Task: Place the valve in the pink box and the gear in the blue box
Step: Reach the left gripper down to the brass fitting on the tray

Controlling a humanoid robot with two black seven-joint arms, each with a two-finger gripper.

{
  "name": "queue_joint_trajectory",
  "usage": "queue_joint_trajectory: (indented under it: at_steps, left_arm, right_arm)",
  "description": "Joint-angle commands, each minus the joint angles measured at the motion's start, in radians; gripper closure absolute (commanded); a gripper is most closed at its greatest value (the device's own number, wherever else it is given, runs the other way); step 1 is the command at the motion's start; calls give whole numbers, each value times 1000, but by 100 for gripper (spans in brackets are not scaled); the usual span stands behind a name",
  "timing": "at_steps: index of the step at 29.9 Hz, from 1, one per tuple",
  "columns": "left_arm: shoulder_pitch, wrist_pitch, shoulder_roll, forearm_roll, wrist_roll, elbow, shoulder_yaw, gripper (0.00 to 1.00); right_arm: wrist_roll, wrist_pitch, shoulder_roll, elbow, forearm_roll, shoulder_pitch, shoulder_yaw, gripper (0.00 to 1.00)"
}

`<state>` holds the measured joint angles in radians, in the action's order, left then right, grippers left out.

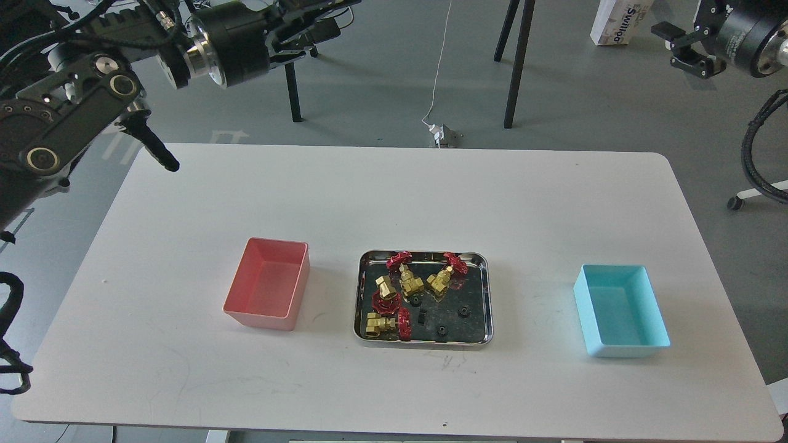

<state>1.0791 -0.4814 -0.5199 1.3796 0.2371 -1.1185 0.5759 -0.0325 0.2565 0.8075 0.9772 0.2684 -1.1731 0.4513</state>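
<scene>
Several brass valves with red handwheels lie in the left half of a shiny steel tray (490, 301); one valve (408, 280) lies near its back, another (385, 323) at its front left. Several tiny black gears lie there too, one gear (463, 311) at the right. The pink box (258, 320) stands empty left of the tray, the blue box (622, 352) empty to its right. My left gripper (320, 21) is open and empty, high beyond the table's far left. My right gripper (677, 44) is open and empty at the top right, off the table.
The white table (394, 197) carries only the tray and the two boxes. Beyond its far edge are black stand legs (514, 67), a white cable with a plug (442, 134) and a cardboard box (619, 21) on the floor.
</scene>
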Motion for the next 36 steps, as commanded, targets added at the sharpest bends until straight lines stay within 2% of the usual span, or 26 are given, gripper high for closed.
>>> queue_joint_trajectory:
  at_steps: [1, 7, 10, 14, 17, 20, 27, 36]
  left_arm:
    - [-21, 55, -5, 284, 2, -111, -54, 16]
    - [-24, 187, -17, 625, 2, -245, -249, 16]
    - [-24, 251, -9, 786, -1, -256, -370, 16]
    - [-28, 311, 6, 802, -21, -248, -476, 16]
    - [-83, 317, 37, 802, -48, -247, -476, 11]
    - [-136, 314, 35, 802, -50, -236, -476, 6]
    - [-226, 320, 55, 802, -52, -179, -473, 5]
    - [-231, 319, 169, 782, -50, -66, -476, 6]
  right_arm:
    - [-1, 1, -1, -2, 2, -20, -3, 1]
    - [-1, 1, -1, -3, 2, -30, -3, 1]
    - [-1, 0, -1, -3, 3, -42, -5, 1]
    - [-1, 0, 1, -3, 3, -43, -5, 1]
    - [-1, 0, 1, -3, 3, -43, -5, 1]
    - [-1, 0, 2, -3, 3, -43, -5, 1]
    - [-1, 0, 2, -3, 3, -40, -5, 1]
    - [-1, 0, 1, -3, 11, -40, -6, 1]
